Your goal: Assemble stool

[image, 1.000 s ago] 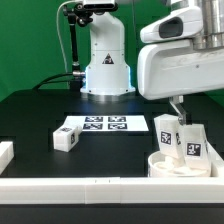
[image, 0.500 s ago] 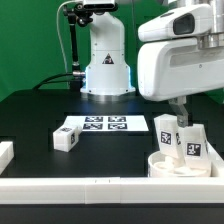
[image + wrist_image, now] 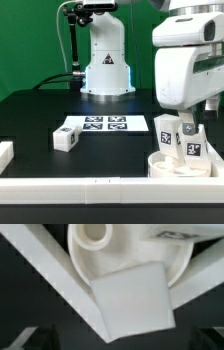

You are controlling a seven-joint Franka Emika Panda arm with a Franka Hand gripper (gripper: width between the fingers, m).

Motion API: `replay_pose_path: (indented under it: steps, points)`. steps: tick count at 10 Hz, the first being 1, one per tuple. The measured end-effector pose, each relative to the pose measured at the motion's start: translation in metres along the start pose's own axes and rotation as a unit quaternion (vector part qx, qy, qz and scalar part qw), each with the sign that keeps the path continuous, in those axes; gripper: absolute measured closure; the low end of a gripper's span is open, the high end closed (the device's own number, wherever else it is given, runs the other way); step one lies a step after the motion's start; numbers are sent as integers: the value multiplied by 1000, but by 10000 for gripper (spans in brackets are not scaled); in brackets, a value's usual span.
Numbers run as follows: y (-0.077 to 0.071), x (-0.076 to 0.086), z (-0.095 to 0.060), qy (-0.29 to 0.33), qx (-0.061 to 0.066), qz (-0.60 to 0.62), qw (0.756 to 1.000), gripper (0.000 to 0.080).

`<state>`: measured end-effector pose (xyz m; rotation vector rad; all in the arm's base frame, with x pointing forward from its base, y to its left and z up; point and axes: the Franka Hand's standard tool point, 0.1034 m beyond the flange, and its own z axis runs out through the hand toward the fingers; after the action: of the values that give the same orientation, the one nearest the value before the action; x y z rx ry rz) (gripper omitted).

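Note:
The stool's round white seat disc (image 3: 172,166) lies at the front of the exterior view's right, against the border bar. Two tagged white legs (image 3: 166,132) (image 3: 192,143) stand upright on it. A third leg (image 3: 66,138) lies loose on the black table, on the exterior view's left of the marker board. My gripper (image 3: 197,112) hangs open just above the two standing legs and holds nothing. In the wrist view the seat disc (image 3: 105,258) shows a round hole, and one leg (image 3: 135,300) fills the middle; the dark fingertips (image 3: 24,336) sit far apart on either side of it.
The marker board (image 3: 105,124) lies flat mid-table in front of the robot base (image 3: 107,70). A long white border bar (image 3: 90,186) runs along the front edge, and a short one (image 3: 5,153) sits at the exterior view's left. A bar (image 3: 50,274) crosses the wrist view diagonally.
The gripper has turned and still stands over the seat disc and its two legs. The jaws stayed open, and no part has moved.

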<state>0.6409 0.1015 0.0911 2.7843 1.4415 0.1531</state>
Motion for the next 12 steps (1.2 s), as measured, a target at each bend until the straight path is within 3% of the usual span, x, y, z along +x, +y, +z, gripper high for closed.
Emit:
replay_pose_path:
  steps: [6, 8, 9, 10, 12]
  points:
    - [-5, -4, 15, -5, 5, 3, 1000, 151]
    - [-4, -5, 16, -5, 5, 4, 1000, 375]
    - [-4, -5, 16, -5, 5, 9, 1000, 375]
    - [-4, -5, 16, -6, 4, 21, 1000, 463]
    - [-4, -5, 16, -5, 5, 46, 999, 463]
